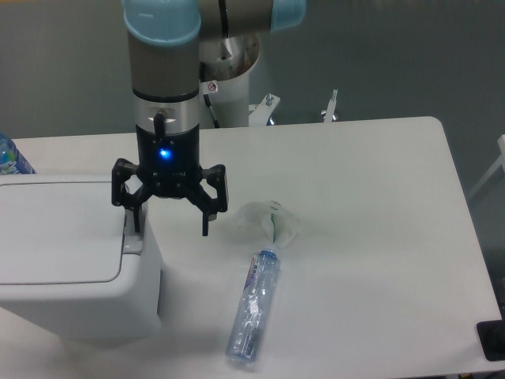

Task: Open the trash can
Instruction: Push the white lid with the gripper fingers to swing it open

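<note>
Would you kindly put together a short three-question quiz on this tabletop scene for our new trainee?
1. True or false: the lid of the trash can is lying flat and closed.
2. Multiple choice: the plastic bottle is (A) standing upright, (B) lying on its side on the table, (C) inside the bin.
3. Short answer: how do the jaws of the gripper stand, and where is it relative to the bin?

Key
1. True.
2. B.
3. Spread open; one finger is at the bin's right edge by the grey strip, the other hangs over the table beside it.
</note>
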Controlling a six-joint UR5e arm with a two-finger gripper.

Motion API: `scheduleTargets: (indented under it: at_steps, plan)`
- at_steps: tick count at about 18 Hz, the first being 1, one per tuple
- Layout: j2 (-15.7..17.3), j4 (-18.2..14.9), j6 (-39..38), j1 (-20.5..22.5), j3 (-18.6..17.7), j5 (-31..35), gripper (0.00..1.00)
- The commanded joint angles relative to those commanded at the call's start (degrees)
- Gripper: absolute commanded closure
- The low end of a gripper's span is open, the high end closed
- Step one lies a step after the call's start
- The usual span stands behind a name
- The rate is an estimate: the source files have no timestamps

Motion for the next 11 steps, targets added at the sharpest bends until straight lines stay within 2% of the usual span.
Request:
scheduleTargets:
  at_steps: [11]
  plan:
    - [0.0,0.0,-0.1,0.0,-0.4,0.1,0.00]
